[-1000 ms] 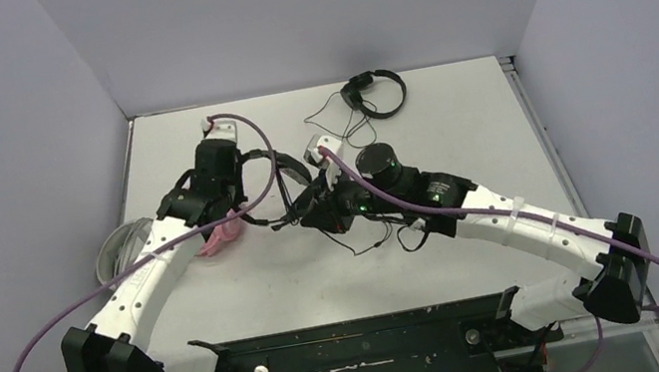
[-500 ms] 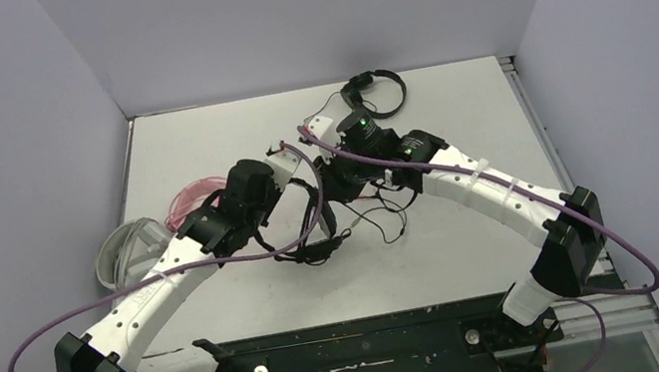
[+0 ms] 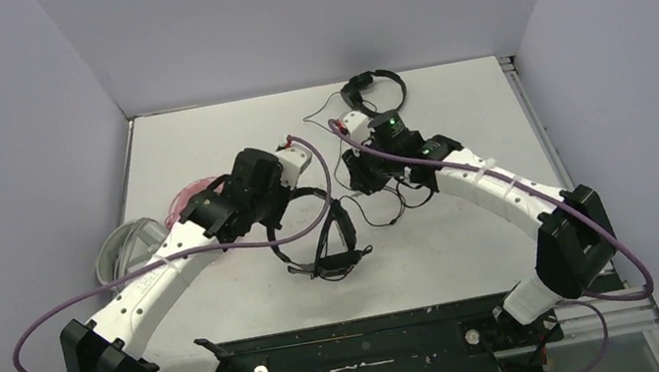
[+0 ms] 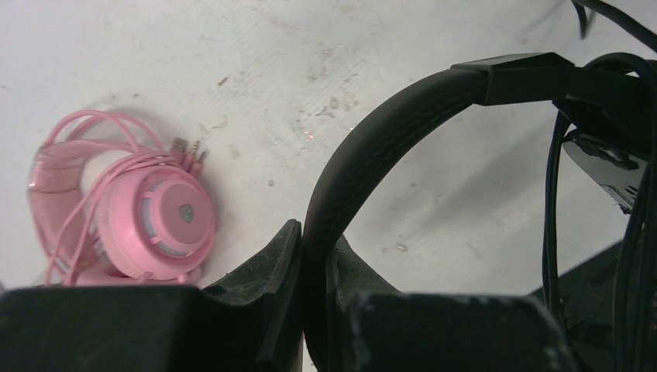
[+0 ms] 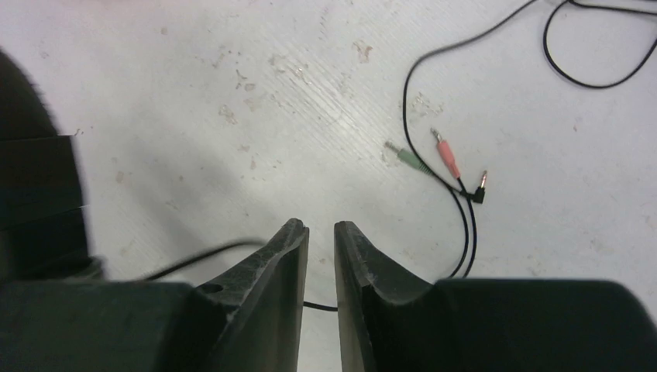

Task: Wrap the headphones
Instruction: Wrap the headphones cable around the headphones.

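Left tool is gripping a black headset by its band; right tool is working a thin cable.

Far left, the white-grey headset is lying at the surface edge, and the pink headset is sitting just inside it with its pink cord looped around it. The left tool is pinching the headband of the black headset, whose earcups are hanging near mid-surface. The right tool is showing its fingers nearly pressed together, with a thin black cable crossing the slit; I cannot tell whether it is gripping it. Green and pink plugs are lying just beyond it, and a second black headset is resting at the back.
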Tool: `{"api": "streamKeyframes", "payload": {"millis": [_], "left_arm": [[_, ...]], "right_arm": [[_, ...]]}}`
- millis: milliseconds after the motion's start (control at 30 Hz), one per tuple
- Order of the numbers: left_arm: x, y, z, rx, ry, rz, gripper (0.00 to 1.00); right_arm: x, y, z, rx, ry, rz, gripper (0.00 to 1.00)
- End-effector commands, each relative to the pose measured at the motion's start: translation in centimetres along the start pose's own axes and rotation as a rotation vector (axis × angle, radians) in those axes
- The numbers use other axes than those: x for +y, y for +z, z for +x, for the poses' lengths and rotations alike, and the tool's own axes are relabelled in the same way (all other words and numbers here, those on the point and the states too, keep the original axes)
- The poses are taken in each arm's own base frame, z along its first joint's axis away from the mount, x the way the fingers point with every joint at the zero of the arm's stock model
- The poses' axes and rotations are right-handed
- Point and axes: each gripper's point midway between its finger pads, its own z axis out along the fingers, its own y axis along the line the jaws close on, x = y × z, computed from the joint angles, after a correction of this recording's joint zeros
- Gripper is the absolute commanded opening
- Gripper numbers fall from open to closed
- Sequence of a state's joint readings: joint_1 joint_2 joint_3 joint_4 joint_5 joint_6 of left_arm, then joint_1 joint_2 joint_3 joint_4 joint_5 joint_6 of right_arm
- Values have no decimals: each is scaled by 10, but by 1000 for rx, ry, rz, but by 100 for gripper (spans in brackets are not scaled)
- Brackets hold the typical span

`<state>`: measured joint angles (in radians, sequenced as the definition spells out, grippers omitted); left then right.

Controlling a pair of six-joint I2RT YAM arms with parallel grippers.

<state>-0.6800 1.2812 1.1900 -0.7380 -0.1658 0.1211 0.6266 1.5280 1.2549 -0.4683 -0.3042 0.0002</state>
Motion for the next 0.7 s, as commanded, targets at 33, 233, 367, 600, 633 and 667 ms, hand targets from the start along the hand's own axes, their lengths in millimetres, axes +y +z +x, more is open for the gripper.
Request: {"api": "streamKeyframes", "payload": {"millis": [33, 233, 367, 600, 633, 667], "left_arm": [[-35, -33, -43, -100, -201, 237, 0], [-44, -55, -66, -139, -305, 329, 0], [-43, -65, -75, -125, -343, 358, 0], [-24, -83, -95, -157, -433, 362, 0], [-21, -86, -98, -167, -447, 366, 0], [-17, -88, -101, -173, -463, 365, 0]], "right_arm": [[-8, -19, -29, -244, 15, -87, 24], [-17, -32, -28, -396, 63, -137, 44], [-49, -39, -21, -402, 122, 22, 44], [-76, -64, 1, -446, 160, 197, 50], [-77, -65, 6, -444, 155, 209, 51], [-79, -66, 10, -440, 155, 225, 52]]}}
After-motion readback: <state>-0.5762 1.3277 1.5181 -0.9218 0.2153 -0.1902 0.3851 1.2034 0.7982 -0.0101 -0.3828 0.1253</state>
